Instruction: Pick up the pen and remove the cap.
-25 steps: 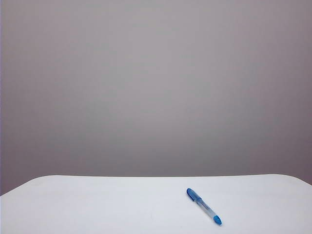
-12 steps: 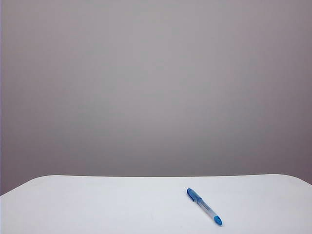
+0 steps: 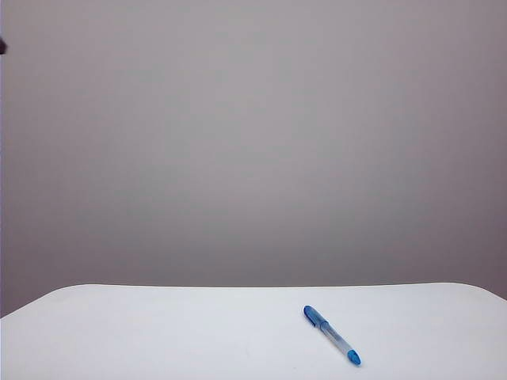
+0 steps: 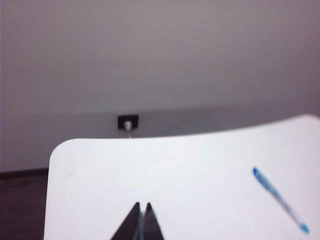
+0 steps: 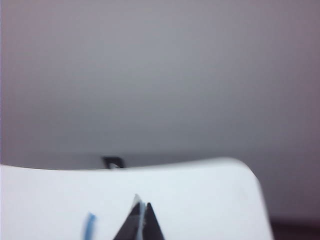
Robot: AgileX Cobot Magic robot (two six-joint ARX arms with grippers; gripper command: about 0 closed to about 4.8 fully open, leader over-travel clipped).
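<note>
Blue-ended pen [image 3: 331, 335] lies capped at the exterior frame's lower right on your table [image 3: 158, 332]; left gripper [image 4: 141, 207] and right gripper [image 5: 139, 204], both clenched and empty, hang above the table, nothing grasped yet.

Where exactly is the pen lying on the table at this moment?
In the exterior view the pen lies flat on the white table, right of the middle nearer the back edge, capped and untouched; neither gripper is near it.
</note>
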